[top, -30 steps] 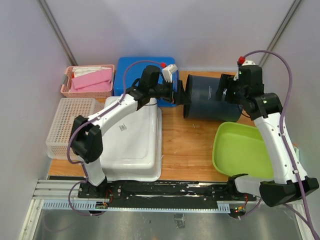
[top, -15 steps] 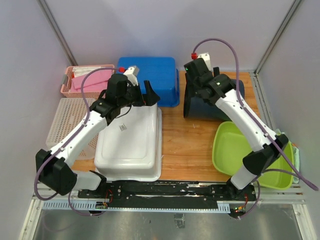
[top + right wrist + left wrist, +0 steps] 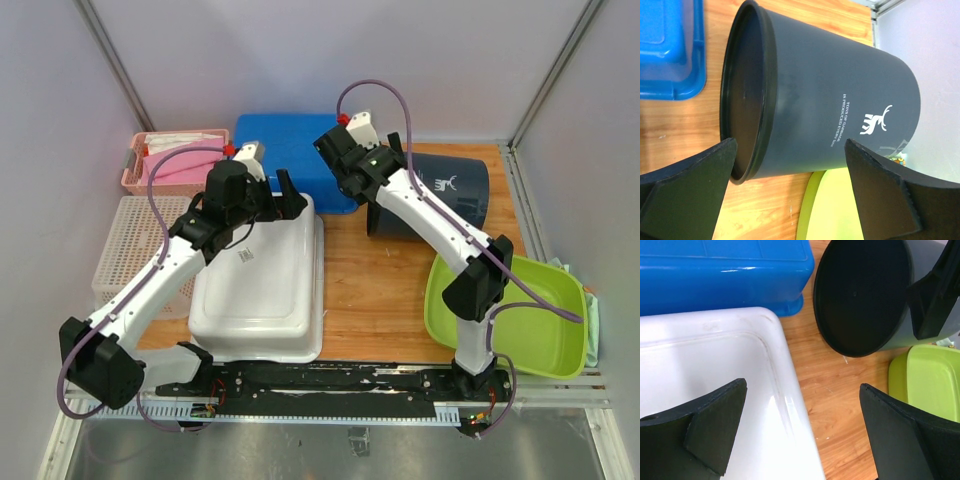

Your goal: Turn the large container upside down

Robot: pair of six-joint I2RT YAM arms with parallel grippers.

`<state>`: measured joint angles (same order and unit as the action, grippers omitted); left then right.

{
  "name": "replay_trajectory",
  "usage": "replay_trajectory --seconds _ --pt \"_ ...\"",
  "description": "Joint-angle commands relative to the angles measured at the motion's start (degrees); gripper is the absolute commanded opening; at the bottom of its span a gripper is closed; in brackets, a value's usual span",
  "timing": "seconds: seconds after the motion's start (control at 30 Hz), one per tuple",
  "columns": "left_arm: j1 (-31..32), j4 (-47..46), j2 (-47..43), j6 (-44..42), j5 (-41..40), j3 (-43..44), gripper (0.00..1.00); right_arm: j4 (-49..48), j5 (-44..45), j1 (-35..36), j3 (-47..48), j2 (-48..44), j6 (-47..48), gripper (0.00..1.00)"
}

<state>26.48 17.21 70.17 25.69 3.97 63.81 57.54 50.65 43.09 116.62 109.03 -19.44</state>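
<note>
On the flat wooden bench [image 3: 370, 290] we judge the task about halfway done. The large dark grey cylindrical plastic container [image 3: 450, 195] lies on its side at the back right, its thick rimmed end facing left and its barrel pointing right. It is tipped, but not yet inverted. Our right pincer [image 3: 790, 145] hangs spread wide above that rimmed end, and our left pincer [image 3: 802, 390] is equally spread over the back corner of the white tub; neither grips anything. The next move, as we read it, calls for closing on the rim or bracing both ends, then rolling the barrel on until the rim sits flat on the wood. A smooth round wall may slip or roll, so the hold must be firm. By size, the bench shows warm, lightly scuffed grain. The broad white glossy plastic tub [image 3: 265, 290] rests upside down with rounded corners. The container is matte, slightly tapered, with a small white stag logo. The blue rectangular plastic bin [image 3: 295, 140] is shiny and hard-edged. The lime-green plastic basin [image 3: 520, 320] is shallow and soft-cornered. The white lattice plastic basket [image 3: 130, 250] is perforated, and the small pink slotted basket [image 3: 135, 180] holds pink items.
</note>
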Motion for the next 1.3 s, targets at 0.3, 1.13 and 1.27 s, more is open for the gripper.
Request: replay_trajectory --seconds 0.3,1.13,1.27 --pt "0.2 -0.5 -2.3 -0.9 -1.5 -2.9 0.99 7.6 13.9 0.4 6.3 9.5 -7.6 0.88" --pt "0.2 -1.7 -1.9 -0.1 -0.4 -4.4 0.99 21.7 19.3 -1.0 9.4 6.8 -17.2 0.01" --pt "0.2 -1.8 -1.7 0.2 0.0 -4.1 0.99 11.7 17.5 -1.4 6.8 -1.6 -9.0 0.0"
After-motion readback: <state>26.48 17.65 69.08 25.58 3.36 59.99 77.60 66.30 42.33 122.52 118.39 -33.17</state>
